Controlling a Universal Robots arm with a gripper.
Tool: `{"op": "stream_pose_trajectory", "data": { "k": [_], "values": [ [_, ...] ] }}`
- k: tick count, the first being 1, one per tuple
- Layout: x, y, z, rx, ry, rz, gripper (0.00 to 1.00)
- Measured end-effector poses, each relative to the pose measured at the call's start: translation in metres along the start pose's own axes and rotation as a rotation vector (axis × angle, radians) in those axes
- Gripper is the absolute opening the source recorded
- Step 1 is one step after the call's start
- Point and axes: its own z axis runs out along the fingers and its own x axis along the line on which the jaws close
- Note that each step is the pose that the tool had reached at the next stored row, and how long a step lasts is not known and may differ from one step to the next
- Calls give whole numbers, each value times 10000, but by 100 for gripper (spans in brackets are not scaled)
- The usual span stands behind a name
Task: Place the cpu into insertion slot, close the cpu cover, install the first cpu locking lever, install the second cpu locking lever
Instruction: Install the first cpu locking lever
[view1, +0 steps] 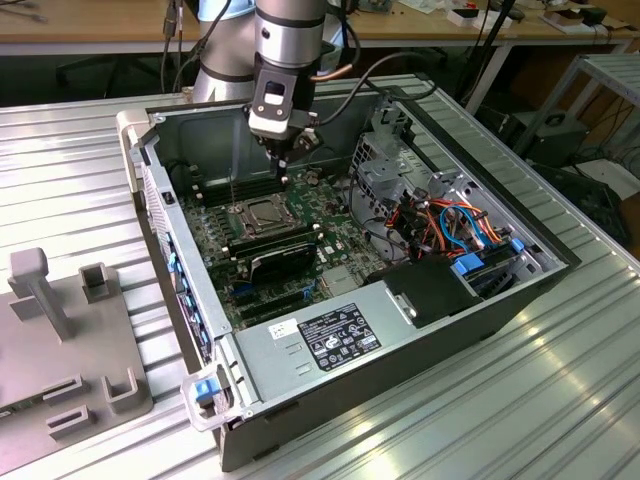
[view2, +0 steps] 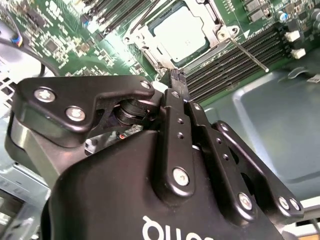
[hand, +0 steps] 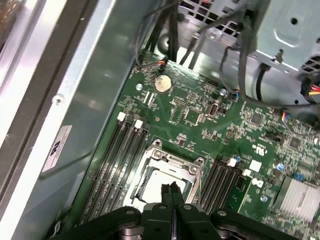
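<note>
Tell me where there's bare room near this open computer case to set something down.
The ribbed table is bare between the case and the camera, and on the exterior view's right. A grey fixture takes the exterior view's left. Inside is crowded: cables beside the motherboard, and the shut end effector close by the cpu.

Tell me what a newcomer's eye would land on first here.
The open computer case sits mid-picture in the exterior view on a ribbed metal table, its green motherboard bared. The shut black gripper hangs just above the silvery cpu, which lies in the insertion slot. Beside the slot, one thin lever sticks up.
</note>
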Motion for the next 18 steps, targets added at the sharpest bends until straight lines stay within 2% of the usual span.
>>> {"op": "stream_pose_trajectory", "data": {
  "k": [2,11,15,18],
  "values": [
    [0,0,0,-26,31,-245,11],
    [3,-7,0,-29,35,-260,11],
    [34,-74,-4,-29,35,-267,11],
    [68,-148,-8,-29,35,-274,11]
  ]
}}
